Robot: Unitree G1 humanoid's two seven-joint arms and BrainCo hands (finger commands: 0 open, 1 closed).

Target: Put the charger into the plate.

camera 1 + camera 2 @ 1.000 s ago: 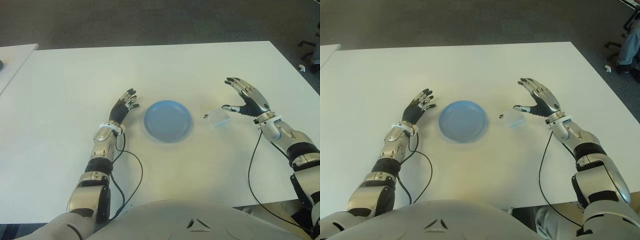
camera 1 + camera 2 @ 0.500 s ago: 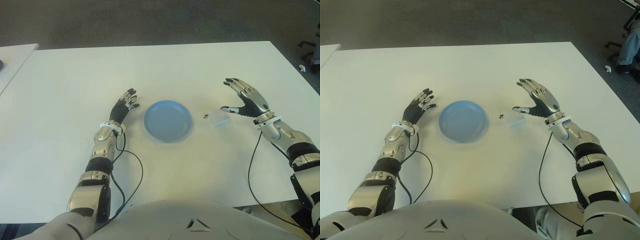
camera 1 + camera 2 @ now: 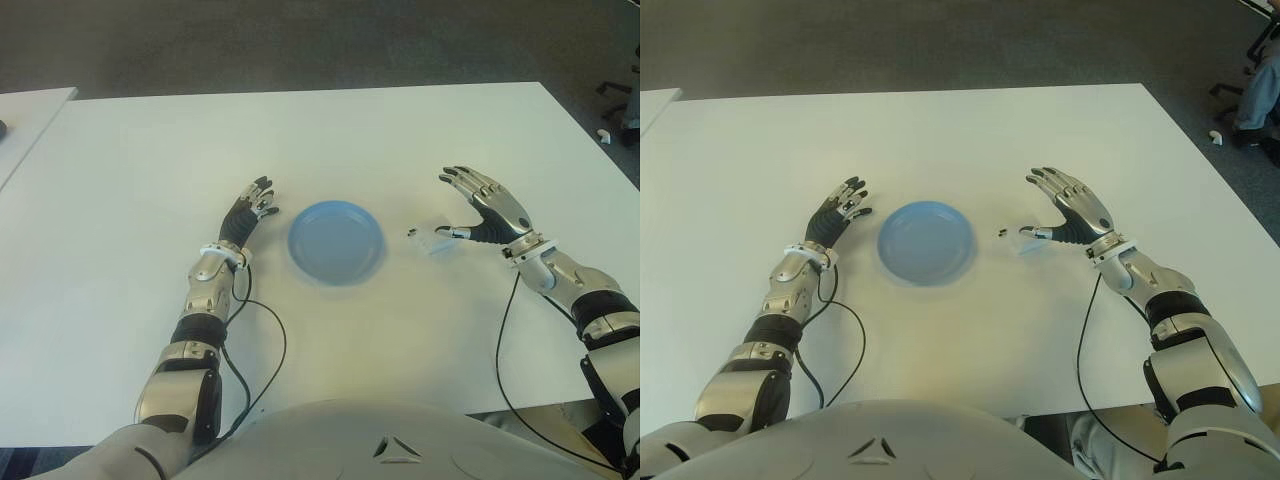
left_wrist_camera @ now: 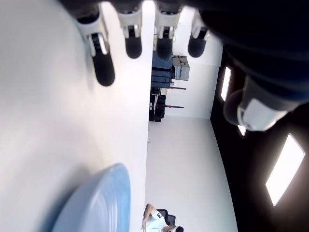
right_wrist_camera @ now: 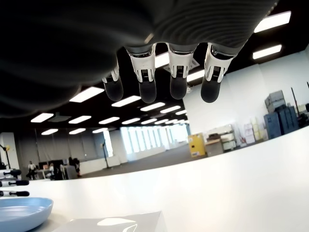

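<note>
A round blue plate [image 3: 335, 241] sits mid-table with nothing in it. Just to its right lies the small white charger [image 3: 434, 240], its plug end toward the plate; the right wrist view shows its flat top [image 5: 116, 224] and the plate's rim [image 5: 21, 209] beyond. My right hand [image 3: 482, 205] hovers over the charger's right side with fingers spread and the thumb tip close to it, holding nothing. My left hand [image 3: 250, 208] shows to the left of the plate, fingers extended and relaxed, palm toward the plate.
The white table runs wide on all sides of the plate. A second white table edge [image 3: 25, 115] shows at the far left. A chair base and a person's leg [image 3: 1255, 85] stand on the dark floor at far right.
My right hand has shifted left and lower, coming over the charger's right side. The charger, plate and left hand have not moved.
</note>
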